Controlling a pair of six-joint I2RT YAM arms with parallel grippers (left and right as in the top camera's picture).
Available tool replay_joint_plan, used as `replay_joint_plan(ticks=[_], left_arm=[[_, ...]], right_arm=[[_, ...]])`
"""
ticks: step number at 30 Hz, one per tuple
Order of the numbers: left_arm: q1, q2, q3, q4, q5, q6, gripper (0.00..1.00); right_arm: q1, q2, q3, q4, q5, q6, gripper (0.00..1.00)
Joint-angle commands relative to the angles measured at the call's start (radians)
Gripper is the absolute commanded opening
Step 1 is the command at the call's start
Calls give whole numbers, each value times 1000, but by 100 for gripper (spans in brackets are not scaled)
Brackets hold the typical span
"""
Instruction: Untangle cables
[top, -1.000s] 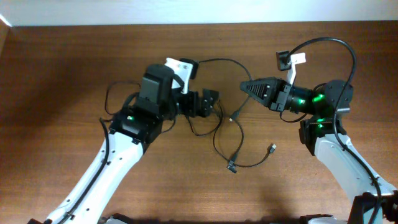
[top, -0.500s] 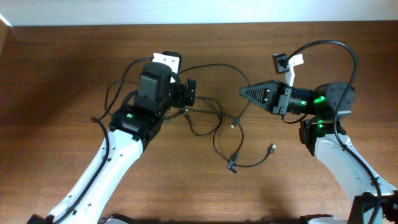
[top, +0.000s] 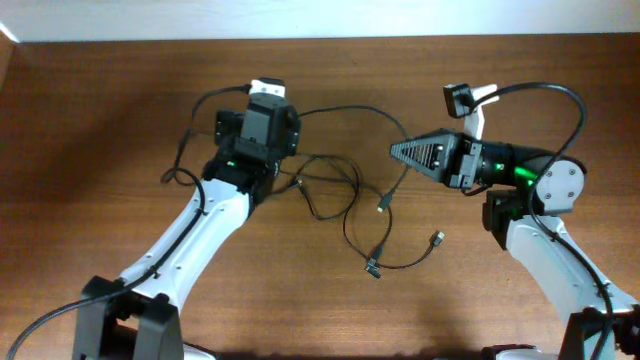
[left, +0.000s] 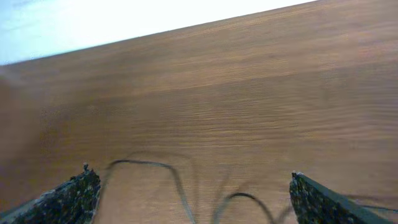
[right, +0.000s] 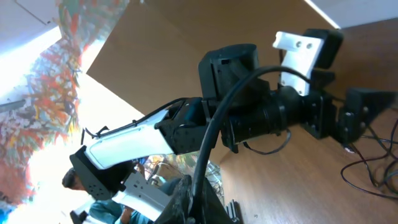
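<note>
Overhead, table: brown wood table (top: 90, 90). Its far edge runs along 12 o'clock under a white strip (top: 300, 18), with open wood at 9 o'clock and 6 o'clock.
Overhead, cables: cables (top: 345, 225) lie in loose loops at centre, with free plugs toward 5 o'clock. One strand arches toward 1 o'clock.
Overhead, right gripper: right gripper (top: 394, 150) sits at 3 o'clock of the loops, its tips pointing to 9 o'clock and pressed together.
Overhead, left arm: left arm (top: 200, 220) enters from 7 o'clock. Its wrist hides its fingers.
Left wrist, gripper: left gripper (left: 190, 175) has its fingers wide apart with nothing between them, which overhead does not show.
Left wrist, cables: blurred cables (left: 149, 163) lie on the wood at 6 o'clock. The table edge is at 12 o'clock.
Right wrist, cables: one strand of the cables (right: 210, 127) rises from the clamped tips at 6 o'clock, so the grip shows here. Further loops lie at 4 o'clock.
Right wrist, left arm: left arm (right: 261, 118) fills the centre.
</note>
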Motion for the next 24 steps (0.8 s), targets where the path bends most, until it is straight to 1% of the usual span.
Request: replay_joint_plan(ticks=[1, 4, 6, 7, 9, 10, 11, 12, 16, 21, 23, 24], left_arm=[[32, 4, 1, -24, -53, 8, 99], [40, -8, 1, -44, 22, 8, 99], [42, -31, 1, -51, 142, 10, 99], [42, -52, 1, -50, 234, 34, 99], [41, -82, 1, -51, 376, 126, 100], [41, -91, 1, -51, 414, 156, 100], [41, -99, 1, -52, 423, 173, 100], [44, -102, 1, -52, 394, 173, 100], [62, -102, 1, -90, 369, 174, 100], [80, -103, 1, -130, 369, 188, 93], [84, -107, 1, -150, 369, 216, 93], [84, -109, 1, -153, 369, 218, 92]], right_arm=[[-66, -4, 10, 11, 52, 16, 4], [-149, -4, 13, 10, 73, 16, 4], [-230, -4, 14, 10, 92, 16, 4], [-283, -4, 14, 10, 101, 16, 4], [-354, -4, 14, 2, 106, 25, 4], [-380, -4, 14, 0, 105, 47, 4], [-409, -4, 14, 0, 104, 70, 4], [-436, -4, 14, 0, 101, 76, 4], [-510, -4, 14, 0, 95, 76, 4], [-614, -4, 14, -1, 101, 76, 4], [-706, -4, 14, -1, 103, 95, 4], [-729, -4, 14, -1, 103, 95, 4]])
